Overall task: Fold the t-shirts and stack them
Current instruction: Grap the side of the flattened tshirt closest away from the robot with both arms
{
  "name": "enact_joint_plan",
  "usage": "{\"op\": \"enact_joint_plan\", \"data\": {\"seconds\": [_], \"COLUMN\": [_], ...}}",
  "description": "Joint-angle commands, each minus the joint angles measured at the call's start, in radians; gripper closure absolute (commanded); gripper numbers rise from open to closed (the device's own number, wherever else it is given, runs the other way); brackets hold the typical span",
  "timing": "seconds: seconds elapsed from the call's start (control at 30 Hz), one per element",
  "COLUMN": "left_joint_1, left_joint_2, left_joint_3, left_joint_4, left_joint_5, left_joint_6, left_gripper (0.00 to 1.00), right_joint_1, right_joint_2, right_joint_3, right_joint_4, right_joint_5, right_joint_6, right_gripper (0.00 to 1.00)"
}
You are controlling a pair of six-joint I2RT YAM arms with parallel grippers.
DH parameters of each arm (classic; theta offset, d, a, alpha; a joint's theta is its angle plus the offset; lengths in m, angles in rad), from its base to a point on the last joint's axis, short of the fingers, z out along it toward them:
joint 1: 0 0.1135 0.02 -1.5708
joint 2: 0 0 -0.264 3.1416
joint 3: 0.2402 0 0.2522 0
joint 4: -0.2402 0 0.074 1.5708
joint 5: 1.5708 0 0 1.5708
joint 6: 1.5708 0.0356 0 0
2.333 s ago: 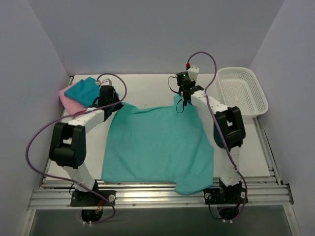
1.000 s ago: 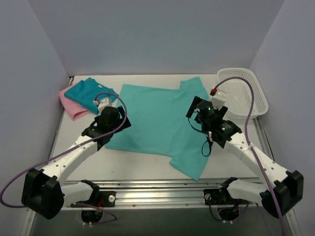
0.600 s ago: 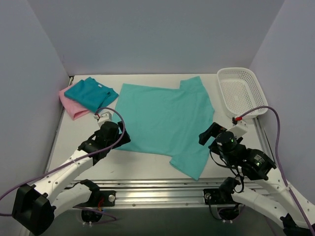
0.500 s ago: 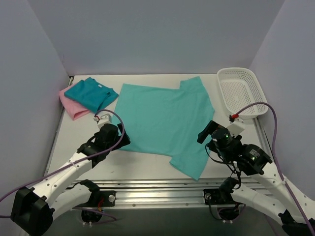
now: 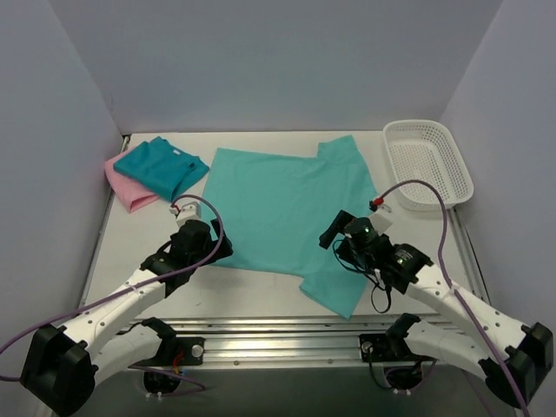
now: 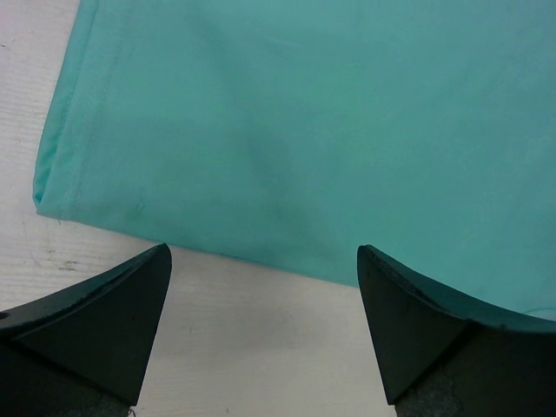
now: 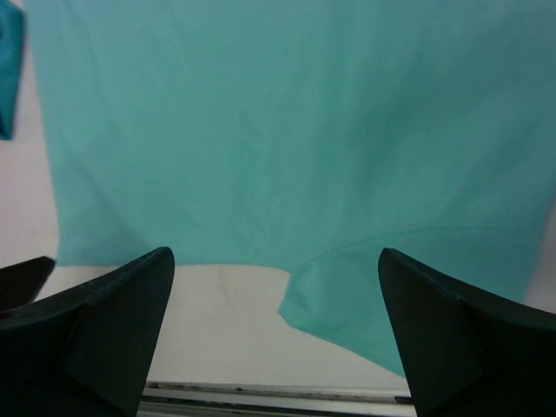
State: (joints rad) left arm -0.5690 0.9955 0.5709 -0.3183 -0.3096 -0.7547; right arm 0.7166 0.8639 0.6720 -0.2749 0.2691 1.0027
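Just ahead of both arms' wide-apart jaws lies the sea-green t-shirt (image 5: 287, 200), ungripped.

This is looking like a robotics lab cell, not a home. Plain pale-lilac panels (image 5: 261, 61) are closing in a white table (image 5: 261, 291) on three sides. Two white-and-black robot arms, the left arm (image 5: 122, 302) and the right arm (image 5: 460, 304), are standing on a slotted aluminium rail (image 5: 278, 343) along the near edge, with purple cables (image 5: 415, 182) looping loose from them. The only household things lying here are a sea-green t-shirt (image 5: 291, 204), a folded teal t-shirt (image 5: 161, 165) resting on a pink t-shirt (image 5: 124, 187), and a white mesh basket (image 5: 427, 163).
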Motion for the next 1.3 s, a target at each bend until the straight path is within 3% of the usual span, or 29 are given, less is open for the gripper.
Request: {"op": "enact_joint_plan", "data": {"seconds": [0.0, 0.1, 0.23, 0.33, 0.47, 0.6, 0.8, 1.1, 1.27], "left_joint_1": [-0.005, -0.005, -0.006, -0.006, -0.006, -0.006, -0.008, -0.011, -0.009], "left_joint_2": [-0.015, -0.020, -0.018, -0.017, -0.021, -0.017, 0.018, -0.020, -0.026], "left_joint_3": [0.006, 0.010, 0.015, 0.015, 0.007, -0.006, -0.019, -0.014, -0.022], "left_joint_4": [0.071, 0.067, 0.062, 0.048, 0.035, 0.051, 0.087, 0.050, 0.058], "left_joint_5": [-0.011, -0.020, -0.026, -0.036, -0.045, -0.042, -0.023, -0.039, -0.046], "left_joint_6": [0.018, 0.017, 0.012, 0.008, 0.005, 0.000, -0.020, -0.014, -0.012], "left_gripper": [0.03, 0.04, 0.04, 0.04, 0.04, 0.04, 0.03, 0.03, 0.03], "right_joint_1": [0.015, 0.029, 0.050, 0.058, 0.122, 0.320, 0.452, 0.477, 0.465], "right_joint_2": [0.157, 0.320, 0.403, 0.382, 0.299, 0.205, 0.227, 0.277, 0.281], "right_joint_3": [0.156, 0.227, 0.163, 0.029, -0.075, -0.155, -0.173, -0.138, -0.051], "right_joint_4": [-0.319, -0.527, -0.498, -0.405, -0.435, -0.448, -0.440, -0.426, -0.509], "right_joint_5": [0.090, 0.160, 0.055, -0.034, -0.077, -0.134, -0.149, -0.070, 0.087], "right_joint_6": [0.080, 0.178, 0.185, 0.186, 0.244, 0.397, 0.513, 0.534, 0.562], "right_gripper": [0.00, 0.02, 0.02, 0.02, 0.05, 0.06, 0.06, 0.09, 0.12]}}
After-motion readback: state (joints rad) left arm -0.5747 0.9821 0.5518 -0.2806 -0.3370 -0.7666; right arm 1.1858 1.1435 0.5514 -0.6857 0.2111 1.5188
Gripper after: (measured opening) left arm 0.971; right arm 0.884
